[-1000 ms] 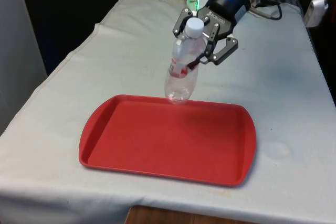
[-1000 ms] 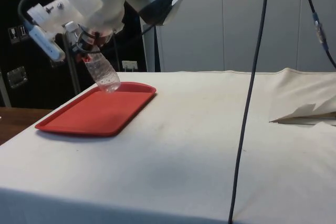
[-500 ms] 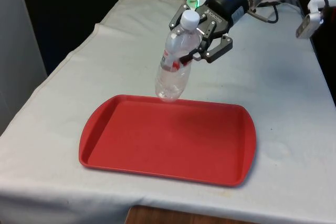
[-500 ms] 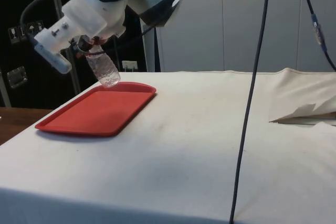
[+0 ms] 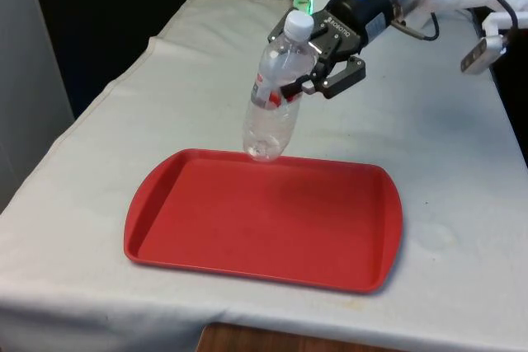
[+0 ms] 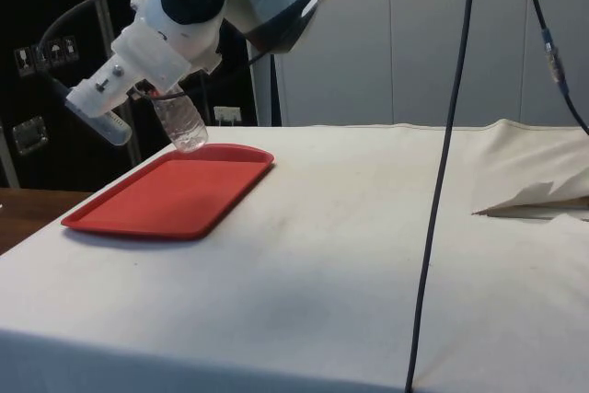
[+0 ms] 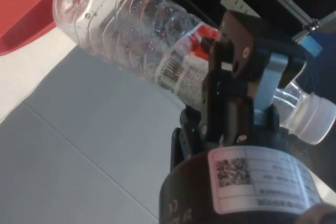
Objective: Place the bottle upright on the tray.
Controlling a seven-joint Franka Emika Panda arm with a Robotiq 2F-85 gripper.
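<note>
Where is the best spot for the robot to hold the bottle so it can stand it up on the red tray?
Probably where the gripper holds the bottle now: high on the labelled part under the white cap, pinched from the sides. The bottle hangs tilted, base lowest, over the tray's far edge. A high side grip leaves the base free to set down flat.

Clear ribbed plastic bottle (image 5: pixel 271 105) with white cap and red-white label; red rectangular plastic tray (image 5: pixel 264 218); white table cloth (image 5: pixel 445 146)
</note>
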